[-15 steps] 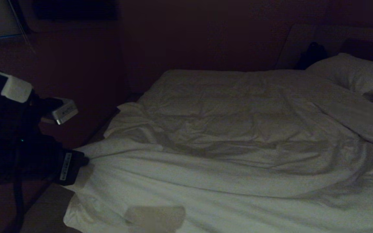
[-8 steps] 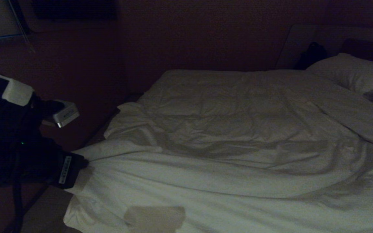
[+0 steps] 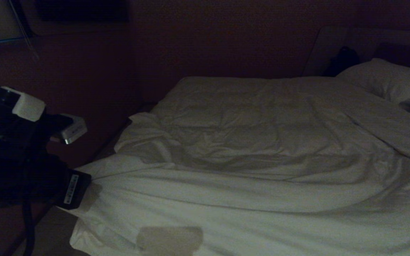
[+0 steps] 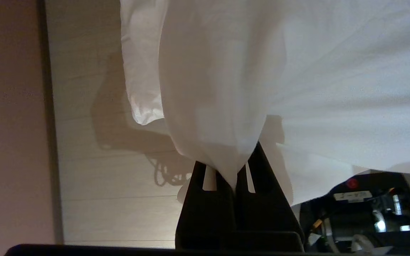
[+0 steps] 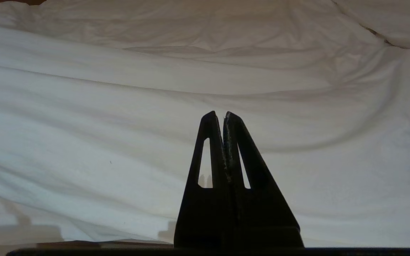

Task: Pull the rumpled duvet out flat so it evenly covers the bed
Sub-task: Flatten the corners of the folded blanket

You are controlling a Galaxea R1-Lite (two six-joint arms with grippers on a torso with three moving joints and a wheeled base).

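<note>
The white, wrinkled duvet (image 3: 247,170) lies over the bed, bunched into long folds across its near half. At the near left corner my left gripper (image 3: 84,186) is shut on the duvet's edge. In the left wrist view a peak of white cloth (image 4: 219,106) is pinched between the black fingers of the left gripper (image 4: 231,170), and the rest hangs over the floor. My right gripper (image 5: 223,115) is shut on nothing, with the duvet (image 5: 119,117) spread beyond it. The bed's dark headboard (image 3: 400,53) shows at the far right.
A white pillow (image 3: 386,80) lies at the head end on the far right. Dark wall and floor run along the bed's left side. Pale wood floor (image 4: 94,177) lies under the held corner. Part of my base (image 4: 368,209) is close beside it.
My left wrist has tilted a little, and its gripper has slid slightly left and down with the duvet's corner. The right arm has not moved.
</note>
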